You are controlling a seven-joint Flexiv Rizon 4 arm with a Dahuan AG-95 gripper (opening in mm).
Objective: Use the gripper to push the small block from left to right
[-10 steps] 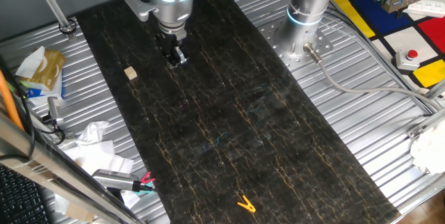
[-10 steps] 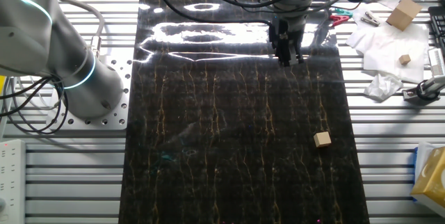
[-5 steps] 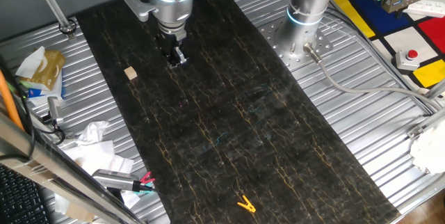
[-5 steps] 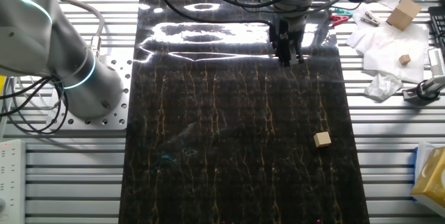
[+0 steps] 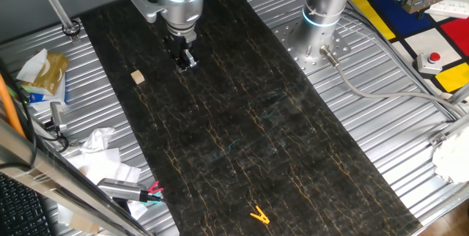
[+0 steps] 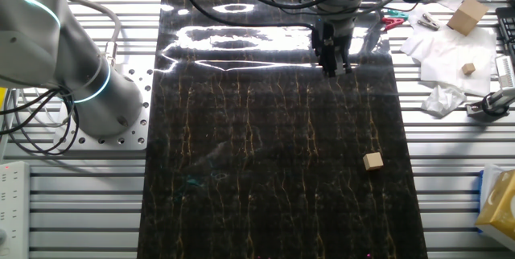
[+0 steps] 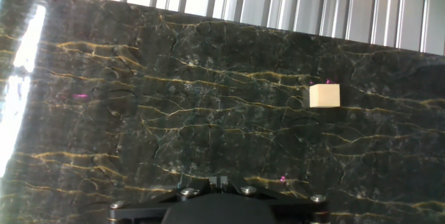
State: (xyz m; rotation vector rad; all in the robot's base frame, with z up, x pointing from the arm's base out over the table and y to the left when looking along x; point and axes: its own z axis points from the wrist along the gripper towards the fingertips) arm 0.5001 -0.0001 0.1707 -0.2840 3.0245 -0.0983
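Your hand [image 5: 187, 63] hovers above dark surface [image 5: 242, 133], holds nothing; finger gap: can't tell. Small block [image 5: 137, 78] sits well apart from hand, near surface edge.

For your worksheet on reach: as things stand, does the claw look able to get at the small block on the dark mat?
Probably yes. The claw hangs apart from the small block, and only bare dark mat lies between them; nothing blocks the way.

The arm reaches in from the top of the frame, blue ring lit, pointing the gripper [image 5: 185, 61] straight down at upper centre, its black fingers [image 6: 330, 59] drawn close together.
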